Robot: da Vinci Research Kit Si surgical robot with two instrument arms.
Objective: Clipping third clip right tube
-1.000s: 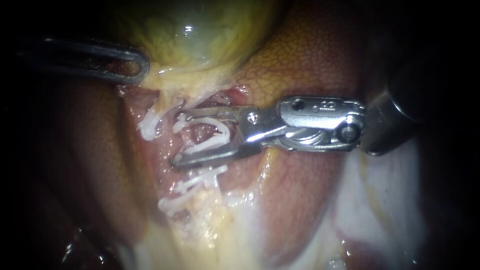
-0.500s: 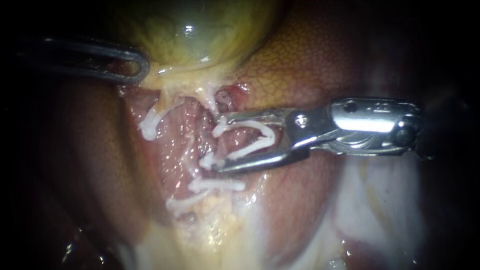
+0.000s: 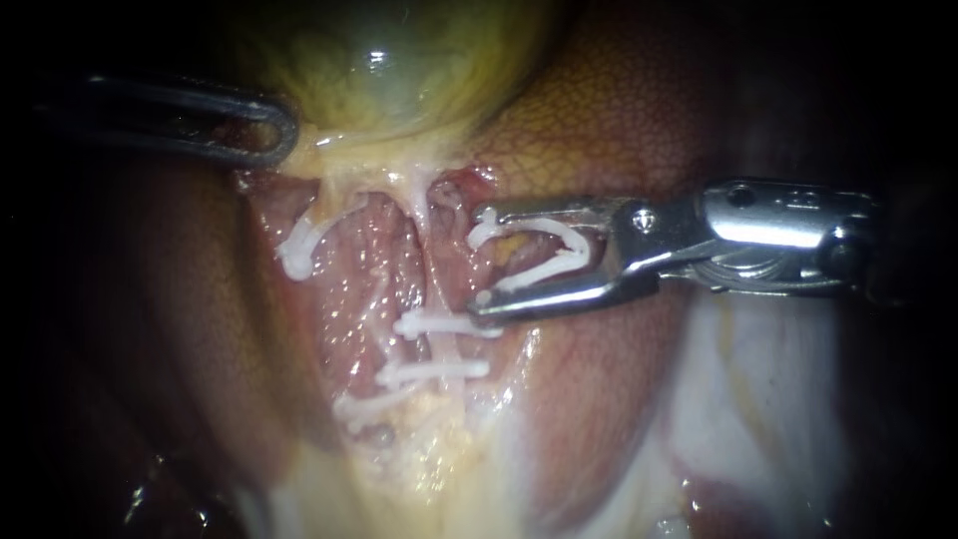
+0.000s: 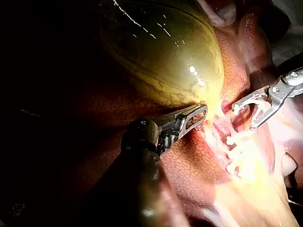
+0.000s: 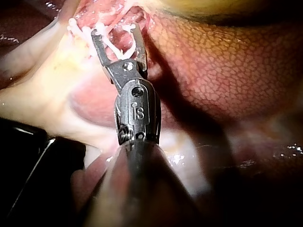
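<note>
On the endoscope my light pools at the centre and dies to black round the rim, deepest from 7 to 11 o'clock. Glare spots the gallbladder [image 3: 389, 70] at 12 and flares off my right instrument [image 3: 481, 262] at 3. Both wrist views leave their shafts in shadow.

The left instrument [image 4: 196, 116] rises on its dark shaft from the bottom edge, and its slotted tip is closed on the pale lower edge of the yellow-green gallbladder [image 4: 161, 52], which bulges ahead of it with the mottled red liver [image 4: 189, 161] lying beside and beneath. Beyond that tip, the right instrument [image 4: 244, 116] stands spread wide with a white clip [image 4: 236, 109] carried inside it, clear of the raw pink strip nearby. White clips [image 4: 230, 141] already sit across that strip.
</note>
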